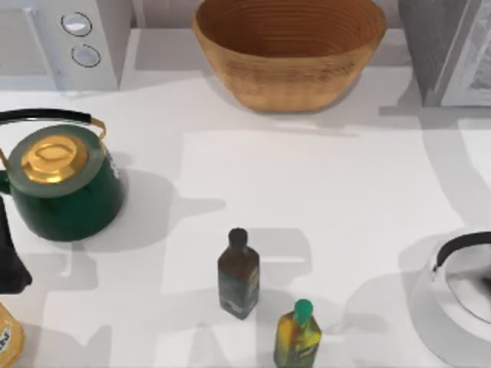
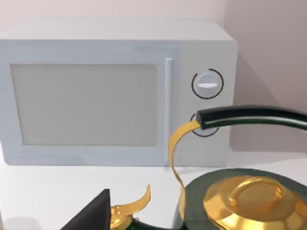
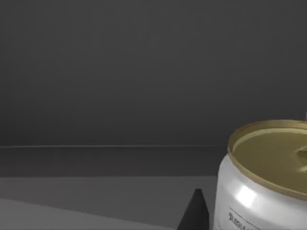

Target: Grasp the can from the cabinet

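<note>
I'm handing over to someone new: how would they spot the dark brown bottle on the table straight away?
Start from the big woven basket at the back of the white table and come straight toward the front edge. Two small bottles stand there; the dark bottle is the one nearer the basket. It has a black cap and brown body, unlike the green-capped yellow bottle beside it.

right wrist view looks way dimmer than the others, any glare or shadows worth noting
Right wrist view: dim grey interior, one bright glint on the white can. Top view: evenly lit, soft shadows fall rightward from the green kettle and dark bottle. Left wrist view: bright, a highlight streak along the kettle's handle.
</note>
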Robot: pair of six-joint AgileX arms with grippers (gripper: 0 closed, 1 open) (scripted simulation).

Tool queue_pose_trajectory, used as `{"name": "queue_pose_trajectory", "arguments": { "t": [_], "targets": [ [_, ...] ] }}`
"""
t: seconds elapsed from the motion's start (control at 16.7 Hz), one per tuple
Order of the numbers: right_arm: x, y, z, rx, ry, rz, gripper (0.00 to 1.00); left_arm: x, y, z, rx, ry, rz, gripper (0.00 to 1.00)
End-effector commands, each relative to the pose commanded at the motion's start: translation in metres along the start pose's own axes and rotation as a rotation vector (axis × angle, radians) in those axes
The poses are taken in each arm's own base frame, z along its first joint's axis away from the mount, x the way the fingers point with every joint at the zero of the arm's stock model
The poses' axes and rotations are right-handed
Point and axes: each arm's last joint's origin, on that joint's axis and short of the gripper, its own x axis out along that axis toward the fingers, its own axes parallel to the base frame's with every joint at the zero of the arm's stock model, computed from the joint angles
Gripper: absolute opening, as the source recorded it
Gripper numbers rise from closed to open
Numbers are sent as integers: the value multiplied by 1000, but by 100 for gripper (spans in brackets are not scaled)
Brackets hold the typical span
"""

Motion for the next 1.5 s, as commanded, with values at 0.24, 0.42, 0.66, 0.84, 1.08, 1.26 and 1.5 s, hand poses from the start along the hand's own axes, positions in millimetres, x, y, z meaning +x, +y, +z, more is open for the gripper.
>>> {"name": "queue_pose_trajectory", "arguments": {
  "t": [0.24, 0.42, 0.66, 0.84, 1.08, 1.26, 1.5],
  "targets": [
    [-22, -10, -29, -2, 7, 0, 0, 0, 0, 0, 0, 0, 0, 100],
    [-42, -20, -71, -7, 28, -6, 0, 0, 0, 0, 0, 0, 0, 100],
    [-72, -33, -149, -12, 54, -15, 0, 0, 0, 0, 0, 0, 0, 100],
    [-91, -40, -216, -12, 64, -18, 0, 0, 0, 0, 0, 0, 0, 100],
    [-106, -46, -301, -11, 61, -15, 0, 0, 0, 0, 0, 0, 0, 100],
    [-110, -48, -348, -9, 47, -7, 0, 0, 0, 0, 0, 0, 0, 100],
    [-110, -48, -376, -7, 24, 11, 0, 0, 0, 0, 0, 0, 0, 100]
  ]
}}
